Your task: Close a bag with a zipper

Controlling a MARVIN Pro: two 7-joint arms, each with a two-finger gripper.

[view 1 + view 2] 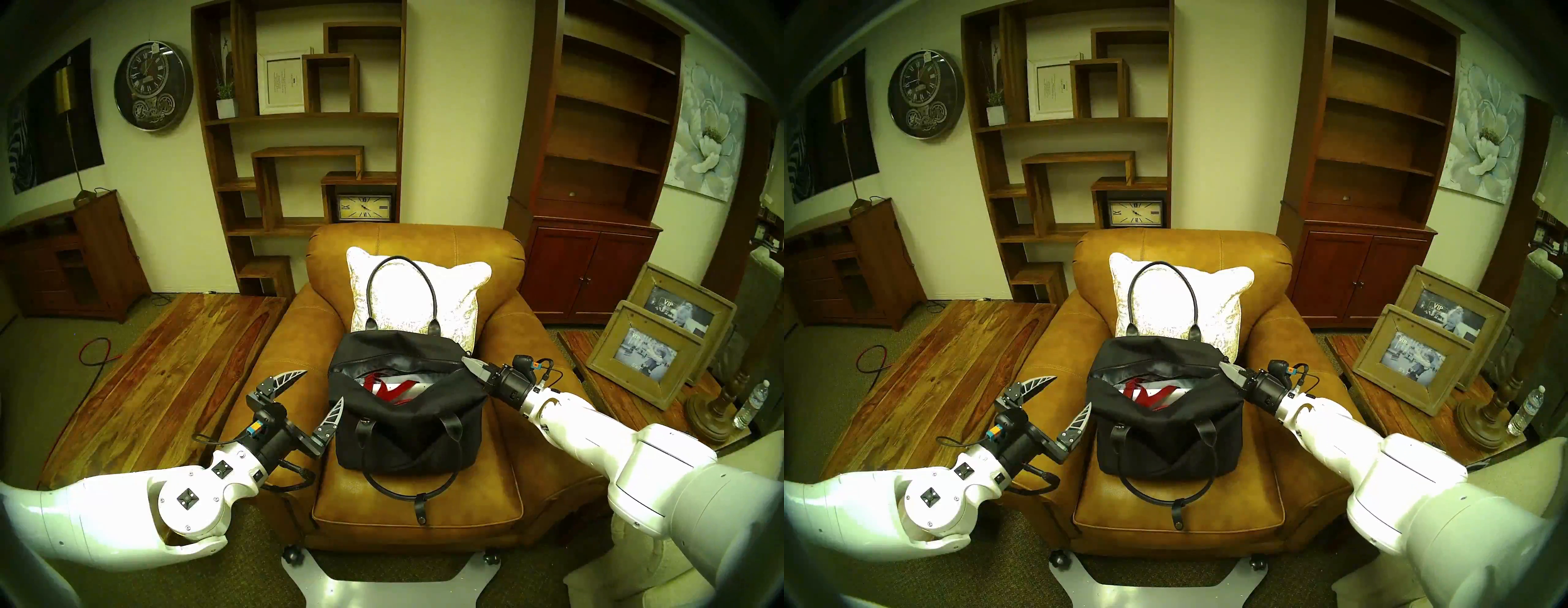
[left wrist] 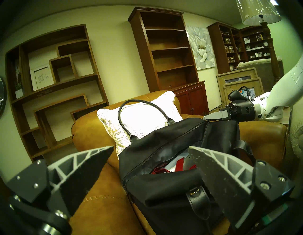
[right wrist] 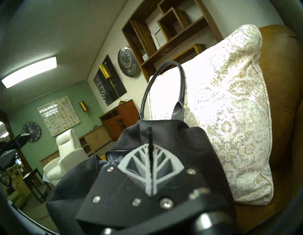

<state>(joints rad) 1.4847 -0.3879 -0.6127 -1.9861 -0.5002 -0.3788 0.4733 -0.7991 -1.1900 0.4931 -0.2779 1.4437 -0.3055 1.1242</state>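
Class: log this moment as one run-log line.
bag: on armchair, zipper open | left gripper: open, beside bag | right gripper: shut on zipper pull

Tan leather armchair [image 1: 424,501], white patterned cushion [image 1: 407,293], wooden shelves [image 1: 305,127], wall clock [image 1: 153,87]

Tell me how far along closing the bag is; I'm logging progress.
Nothing is zipped yet: the black handbag gapes on the armchair, red contents showing. In hand: the right gripper is shut on the zipper pull at the bag's right end; the left gripper is open beside the left end. The whole zipper remains.
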